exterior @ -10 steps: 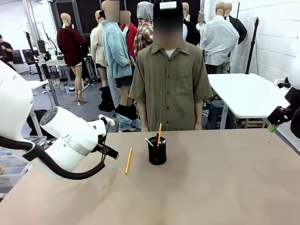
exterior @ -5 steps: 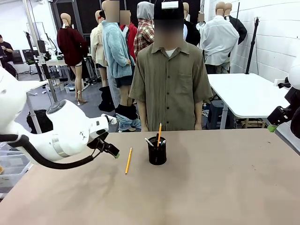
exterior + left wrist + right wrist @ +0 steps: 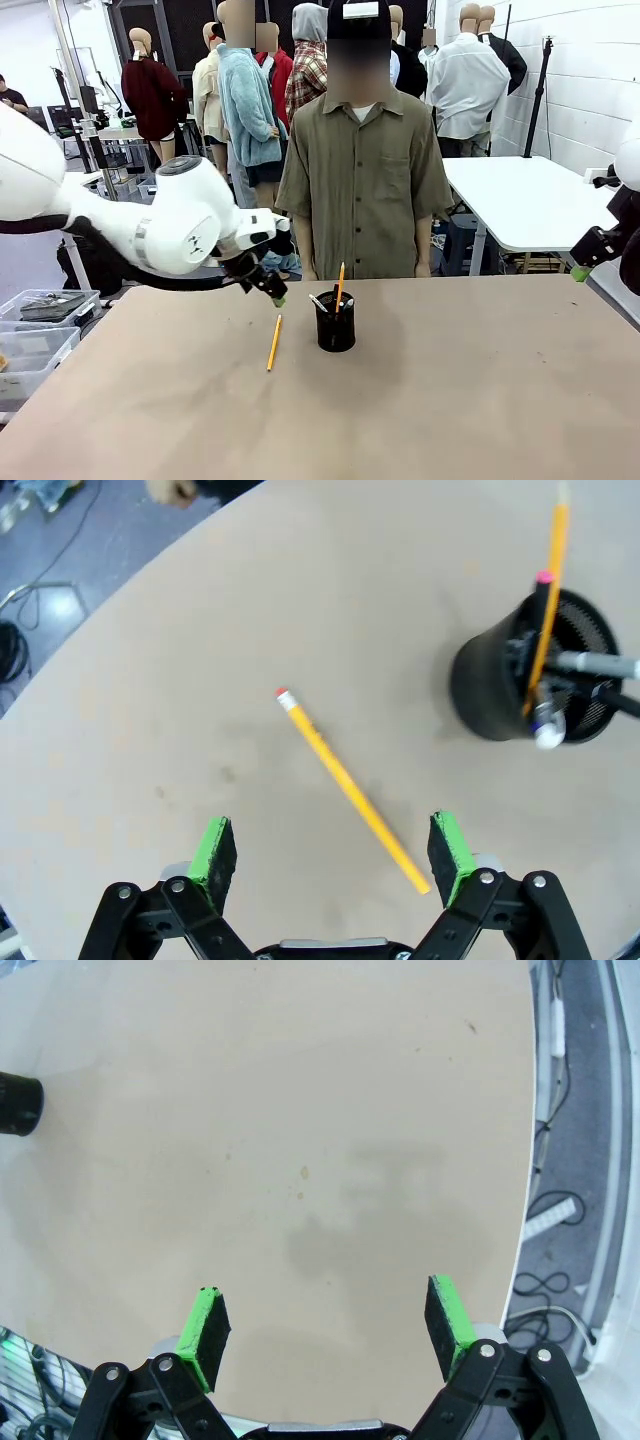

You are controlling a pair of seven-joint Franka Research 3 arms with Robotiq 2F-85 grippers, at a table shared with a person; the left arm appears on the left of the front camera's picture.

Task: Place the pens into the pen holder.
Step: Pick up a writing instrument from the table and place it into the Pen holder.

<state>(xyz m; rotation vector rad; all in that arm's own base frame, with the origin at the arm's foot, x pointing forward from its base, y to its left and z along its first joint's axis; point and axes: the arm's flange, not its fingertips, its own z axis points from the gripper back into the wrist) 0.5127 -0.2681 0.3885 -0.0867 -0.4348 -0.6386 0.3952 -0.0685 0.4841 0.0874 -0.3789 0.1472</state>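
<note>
One yellow-orange pencil (image 3: 274,342) lies flat on the table, left of the pen holder (image 3: 335,325). In the left wrist view this pencil (image 3: 345,785) runs diagonally between my fingers, eraser end away from me. My left gripper (image 3: 272,292) hovers open just above it, empty (image 3: 330,855). The black mesh pen holder (image 3: 515,690) holds another upright yellow pencil (image 3: 551,580), a whitish-grey pen (image 3: 592,665) and a dark stick with a pink tip. My right gripper (image 3: 585,262) hangs open and empty (image 3: 325,1330) over the table's right side, far from the holder (image 3: 18,1103).
A person in an olive shirt (image 3: 362,180) stands at the far edge behind the holder, hands out of sight. Plastic bins (image 3: 40,315) sit on the floor to the left. The table's right edge (image 3: 522,1210) drops to a floor with cables.
My left arm has swung up and rightward, carrying its open gripper from left of the lying pencil to just above it near the holder. The right arm and the pencil have not moved.
</note>
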